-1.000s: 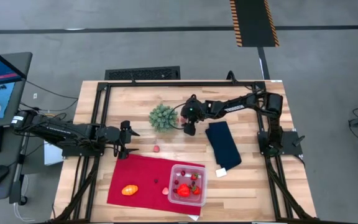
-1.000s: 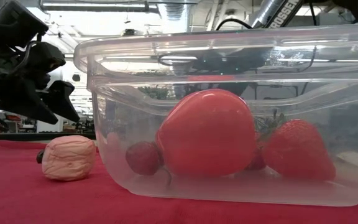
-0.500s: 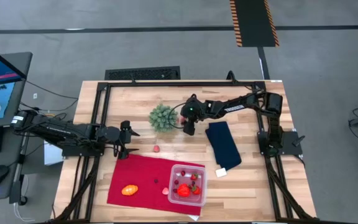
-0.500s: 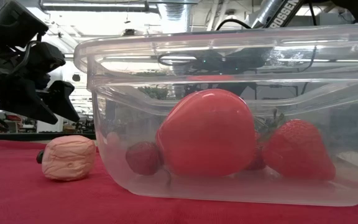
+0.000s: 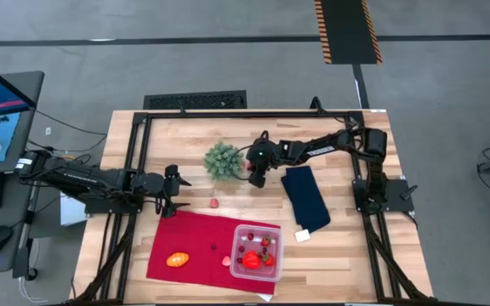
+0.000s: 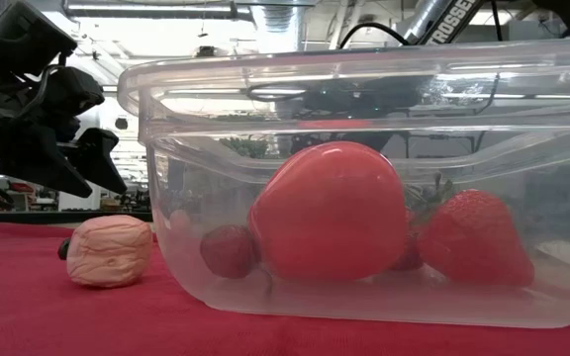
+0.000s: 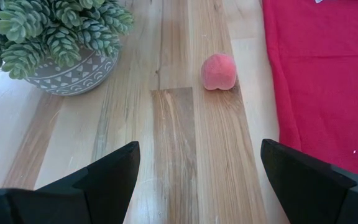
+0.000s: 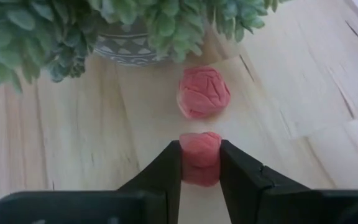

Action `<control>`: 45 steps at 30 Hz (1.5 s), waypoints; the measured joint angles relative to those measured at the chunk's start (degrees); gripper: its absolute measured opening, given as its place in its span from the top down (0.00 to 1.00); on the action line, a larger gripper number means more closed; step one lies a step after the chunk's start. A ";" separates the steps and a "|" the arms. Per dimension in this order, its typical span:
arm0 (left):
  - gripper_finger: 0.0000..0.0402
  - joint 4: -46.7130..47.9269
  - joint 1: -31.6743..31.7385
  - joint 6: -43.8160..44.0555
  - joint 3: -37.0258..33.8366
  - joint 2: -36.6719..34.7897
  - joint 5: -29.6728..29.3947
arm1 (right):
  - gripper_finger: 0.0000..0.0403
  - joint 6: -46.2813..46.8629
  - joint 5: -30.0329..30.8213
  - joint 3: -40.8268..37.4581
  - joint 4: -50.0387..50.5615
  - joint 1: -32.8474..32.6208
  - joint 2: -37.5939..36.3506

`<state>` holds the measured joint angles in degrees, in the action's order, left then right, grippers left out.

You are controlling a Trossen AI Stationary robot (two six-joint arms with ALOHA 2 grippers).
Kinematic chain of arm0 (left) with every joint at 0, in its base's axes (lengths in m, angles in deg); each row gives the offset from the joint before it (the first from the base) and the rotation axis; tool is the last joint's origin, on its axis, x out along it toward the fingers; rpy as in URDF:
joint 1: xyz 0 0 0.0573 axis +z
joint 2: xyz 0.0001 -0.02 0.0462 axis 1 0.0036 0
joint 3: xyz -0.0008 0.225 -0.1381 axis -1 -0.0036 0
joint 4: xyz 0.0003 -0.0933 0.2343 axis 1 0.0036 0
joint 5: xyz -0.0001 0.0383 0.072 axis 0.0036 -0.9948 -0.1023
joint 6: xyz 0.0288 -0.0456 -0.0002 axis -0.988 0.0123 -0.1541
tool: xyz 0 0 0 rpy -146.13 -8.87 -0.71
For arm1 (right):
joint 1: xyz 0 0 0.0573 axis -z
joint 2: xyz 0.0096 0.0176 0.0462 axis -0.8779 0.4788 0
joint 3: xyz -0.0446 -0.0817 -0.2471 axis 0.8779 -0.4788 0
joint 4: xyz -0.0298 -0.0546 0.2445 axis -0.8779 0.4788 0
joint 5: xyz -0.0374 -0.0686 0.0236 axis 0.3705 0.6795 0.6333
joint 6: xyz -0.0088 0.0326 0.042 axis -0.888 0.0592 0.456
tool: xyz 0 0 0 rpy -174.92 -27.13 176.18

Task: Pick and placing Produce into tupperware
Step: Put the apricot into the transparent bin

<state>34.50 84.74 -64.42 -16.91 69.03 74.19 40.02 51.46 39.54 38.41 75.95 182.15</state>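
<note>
The tupperware [image 5: 257,252] sits on the near right corner of the red cloth [image 5: 196,240], nearest the table's front edge, and serves as the landmark here. Inside it lie a big red fruit [image 6: 331,211], a strawberry [image 6: 472,240] to its right and a small dark red berry [image 6: 230,250] against the left wall. Just outside its left wall, on the cloth, rests a wrinkled pink piece [image 6: 110,251], and farther left on the cloth lies the orange oval [image 5: 177,259]. Beyond the tupperware, past the far edge of the cloth, a small pink peach [image 7: 219,71] lies on the bare wood table [image 5: 339,255]. Left of that and well apart from the tupperware, the left gripper [image 5: 173,192] waits over the cloth's far left corner, its fingers [image 7: 107,175] spread wide with nothing between them. To the far right of the tupperware lies a dark blue cloth [image 5: 305,198]. Farthest back stands the green plant [image 5: 223,160] in its patterned pot [image 7: 70,74]. The right gripper [image 8: 200,163] is down at the table just right of the plant, its fingers [image 8: 164,171] pinching a small pink bit [image 8: 200,151] from both sides. A second wrinkled pink bit [image 8: 204,92] lies just beyond it, near the pot, not touching the held one.
</note>
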 joint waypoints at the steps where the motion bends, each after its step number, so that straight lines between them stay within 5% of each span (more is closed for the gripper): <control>1: 0.19 0.01 -0.01 0.00 0.02 0.01 0.02 | 0.71 0.51 0.08 0.00 0.15 -0.08 -0.01; 20: 0.19 -0.01 0.01 0.02 0.00 -0.01 0.02 | 0.72 13.43 6.50 -0.07 7.59 -7.58 -10.70; 33: 0.19 0.00 0.00 0.00 0.00 0.00 0.00 | 0.72 24.45 18.08 -0.15 19.13 -23.35 -17.84; 45: 0.19 -0.01 0.01 0.00 0.00 -0.01 0.01 | 0.72 33.39 25.47 -0.04 16.85 -38.91 -17.15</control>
<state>34.49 84.75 -64.42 -16.91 69.02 74.20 73.40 76.93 39.50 55.25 37.04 165.00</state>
